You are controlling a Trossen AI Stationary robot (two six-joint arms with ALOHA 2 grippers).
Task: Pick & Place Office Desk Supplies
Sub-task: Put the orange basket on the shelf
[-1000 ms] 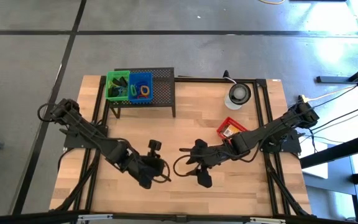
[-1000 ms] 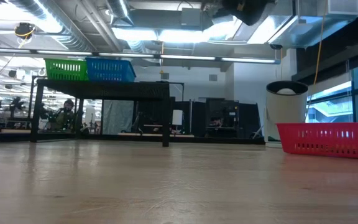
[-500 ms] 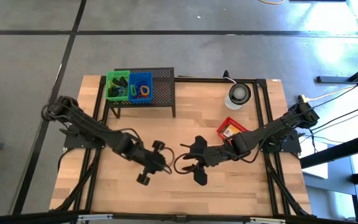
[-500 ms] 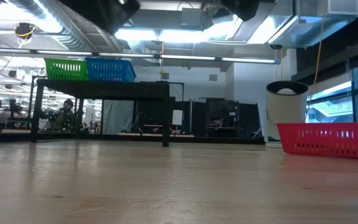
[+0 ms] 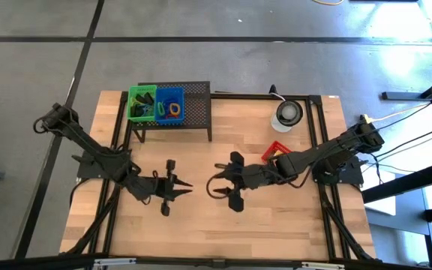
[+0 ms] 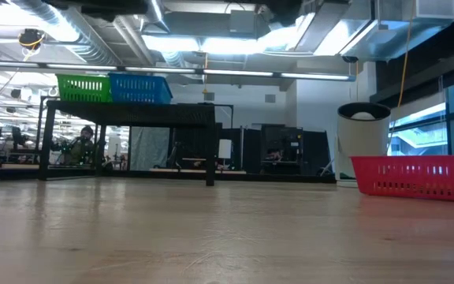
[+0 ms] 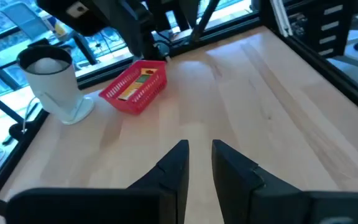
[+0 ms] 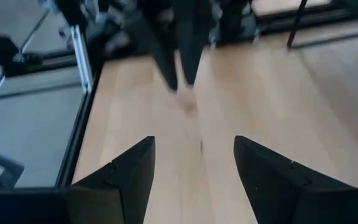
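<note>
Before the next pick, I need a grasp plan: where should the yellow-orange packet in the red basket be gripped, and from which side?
Probably from straight above: the yellow-orange packet lies inside the red basket, whose walls block a sideways approach. Pinch across its narrower width.

Overhead, tabletop-level, two wrist views (perhaps blurred)

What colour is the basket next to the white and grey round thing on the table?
Red. The basket shows best in the left wrist view, beside the round white and grey object.
</note>
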